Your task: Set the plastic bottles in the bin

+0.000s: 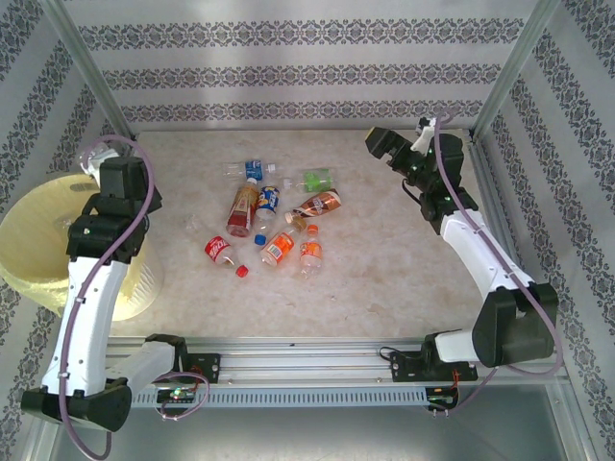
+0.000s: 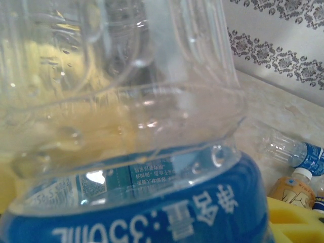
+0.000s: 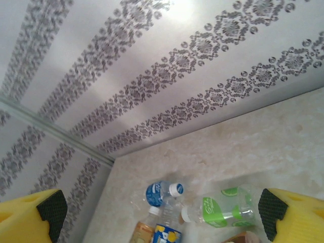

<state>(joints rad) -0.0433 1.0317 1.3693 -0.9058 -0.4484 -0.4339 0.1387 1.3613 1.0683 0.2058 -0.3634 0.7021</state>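
Grey walls (image 1: 288, 58) with flowery stripes are seen around a pale desk (image 1: 404, 279) that looks like smooth stone. From the top view, the round, pale-yellow bin (image 1: 38, 250) is seen at the left side. It is made of plastic, and the left arm (image 1: 91, 288) is held over it. A bunch of small plastic bottles (image 1: 274, 216) is lying in the middle of the desk, well apart from the bin. They are clear and bumpy, with red, orange, blue and green labels. In the left wrist view, something hidden from the top is shown: a clear bottle (image 2: 152, 126) with a shiny blue label is pinched by the left end effector (image 2: 162, 228). The bin's yellow is seen through its ribbed wall, and one yellow finger (image 2: 296, 223) is beside it. The right end effector (image 1: 378, 144) is held high near the back right corner. In the right wrist view, its yellow fingers (image 3: 30, 217) with black pads are shown spread wide, with a green-label bottle (image 3: 228, 207) and a white-capped bottle (image 3: 162, 191) lying on the desk beyond them.
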